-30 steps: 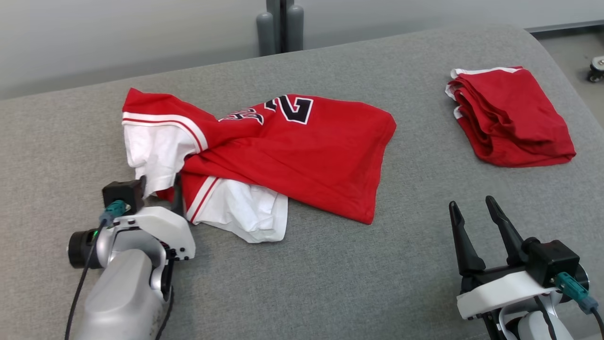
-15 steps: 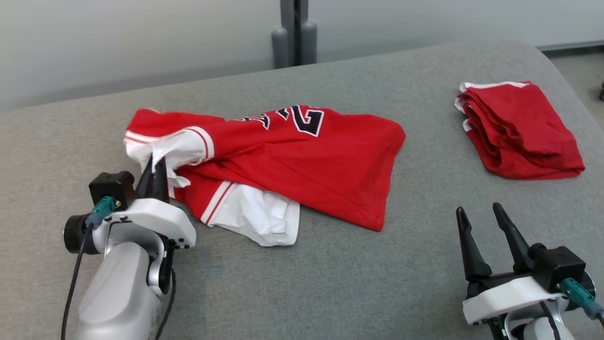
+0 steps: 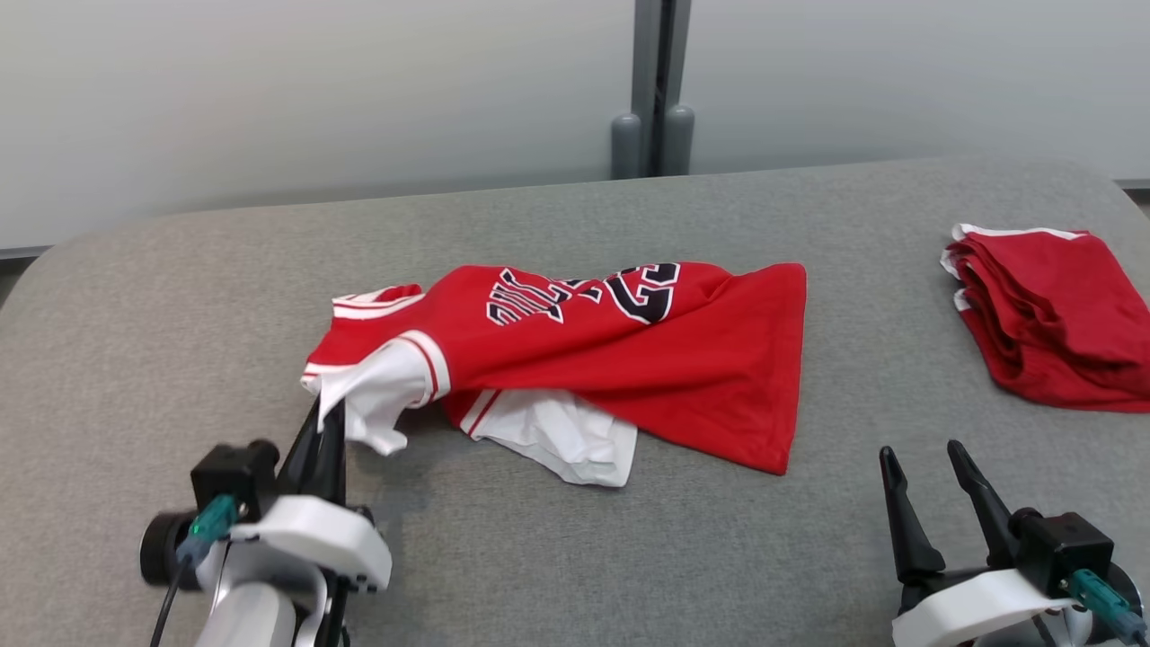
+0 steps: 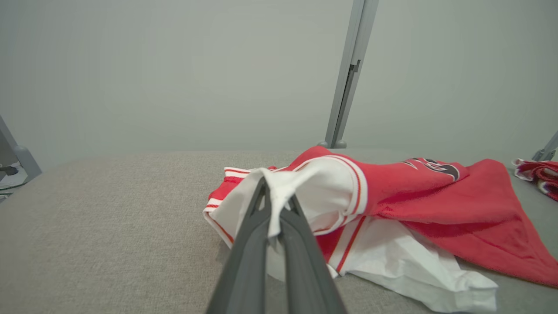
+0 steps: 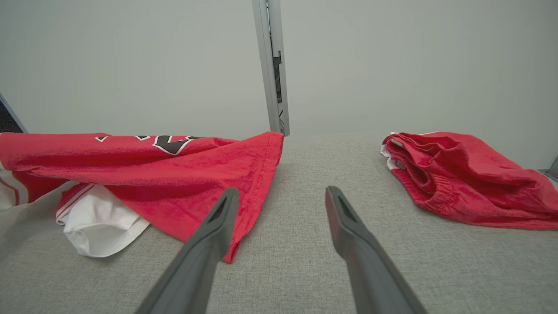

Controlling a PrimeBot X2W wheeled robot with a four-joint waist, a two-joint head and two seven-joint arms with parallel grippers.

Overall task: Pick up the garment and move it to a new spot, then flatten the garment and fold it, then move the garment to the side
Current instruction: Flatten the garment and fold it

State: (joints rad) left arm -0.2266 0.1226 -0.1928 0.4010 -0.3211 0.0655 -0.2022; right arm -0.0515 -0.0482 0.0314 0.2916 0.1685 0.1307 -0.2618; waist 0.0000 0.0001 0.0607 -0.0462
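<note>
Red jersey (image 3: 683, 359), white sleeve pinched in left claw (image 3: 329, 413).

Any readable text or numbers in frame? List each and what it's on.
"23": black, white-edged number on the red jersey, partly creased.
Black lettering beside it: folded over, cannot be read whole.
Folded red garment: no text visible.

Red cloth jersey (image 3: 683, 359): white lining, black white-edged lettering, red-and-white striped trim. Folded red cloth garment (image 3: 1060, 332): white edging. Grey fabric counter (image 3: 575, 557).
</note>
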